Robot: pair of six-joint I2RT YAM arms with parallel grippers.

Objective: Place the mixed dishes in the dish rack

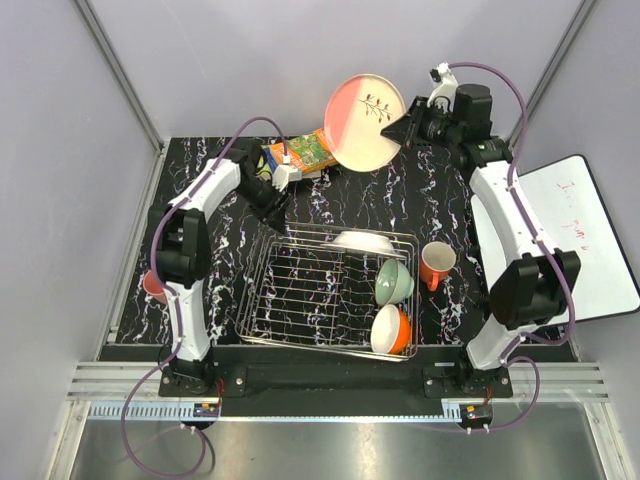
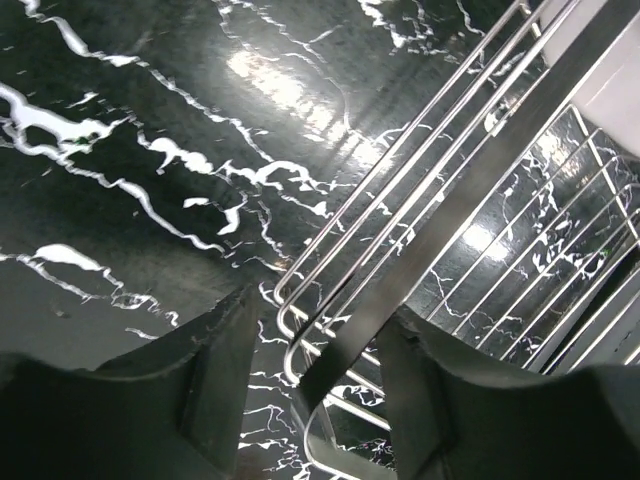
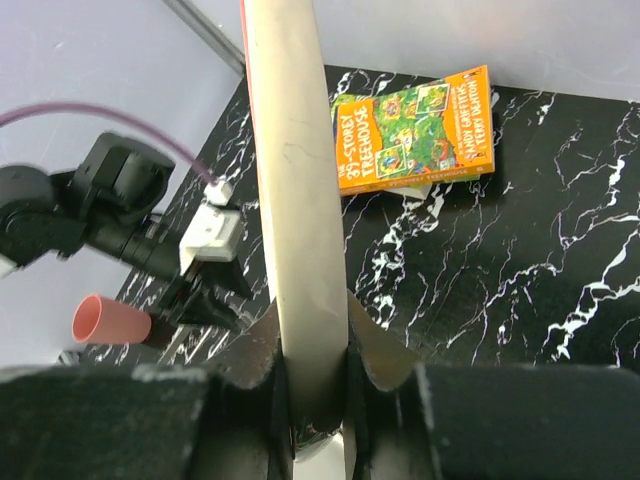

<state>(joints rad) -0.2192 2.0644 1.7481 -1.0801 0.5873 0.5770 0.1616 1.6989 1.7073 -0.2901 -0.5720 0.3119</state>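
My right gripper (image 1: 405, 130) is shut on the rim of the pink-and-cream plate (image 1: 362, 122) and holds it on edge above the table's far side. The plate is edge-on (image 3: 295, 200) between my right gripper's jaws (image 3: 315, 370). The wire dish rack (image 1: 300, 290) holds a white plate (image 1: 362, 241), a pale green bowl (image 1: 395, 281) and an orange bowl (image 1: 390, 329). My left gripper (image 1: 272, 205) is open at the rack's far-left corner, its jaws (image 2: 315, 400) on either side of the rack's rim (image 2: 420, 170). The orange-red mug (image 1: 436, 265) stands right of the rack. The pink cup (image 3: 110, 320) lies at the left.
Colourful books (image 1: 305, 152) lie at the far middle, just left of the held plate, and show in the right wrist view (image 3: 415, 130). A white board (image 1: 575, 235) lies off the table's right edge. The left arm (image 1: 185, 240) partly hides the pink cup.
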